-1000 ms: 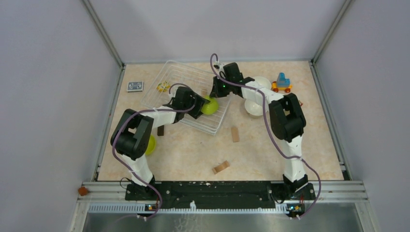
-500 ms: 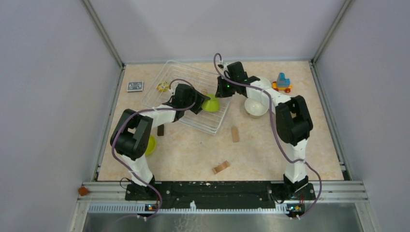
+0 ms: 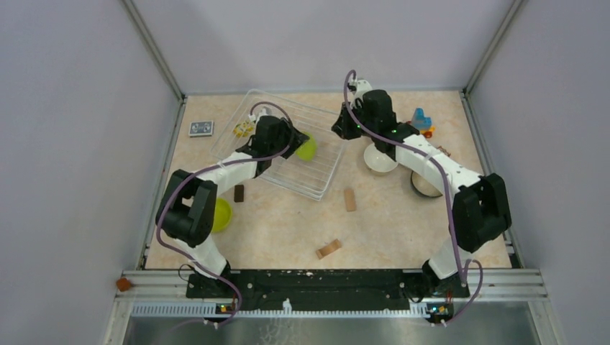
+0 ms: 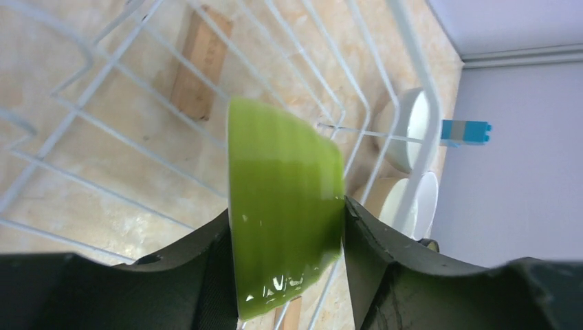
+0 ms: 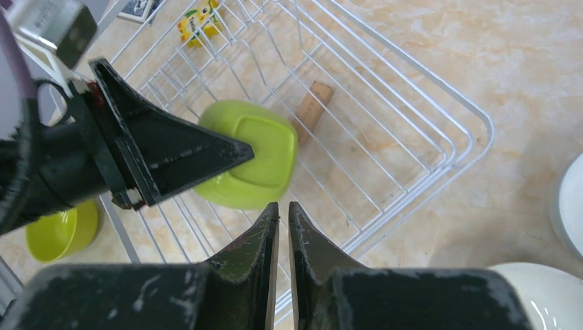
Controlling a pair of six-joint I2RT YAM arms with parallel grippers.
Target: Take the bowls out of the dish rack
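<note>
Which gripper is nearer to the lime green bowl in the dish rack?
Left. The left gripper is clamped on the lime green bowl inside the dish rack. The right gripper is by the rack's right edge, apart from the bowl, jaws nearly closed on nothing.

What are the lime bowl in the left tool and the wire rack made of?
Lime green bowl: smooth and glossy, with bright highlights near its foot. It looks like glazed ceramic or hard plastic; the look does not settle which.
Dish rack: thin white wire in an even, dull colour, probably coated metal.
</note>
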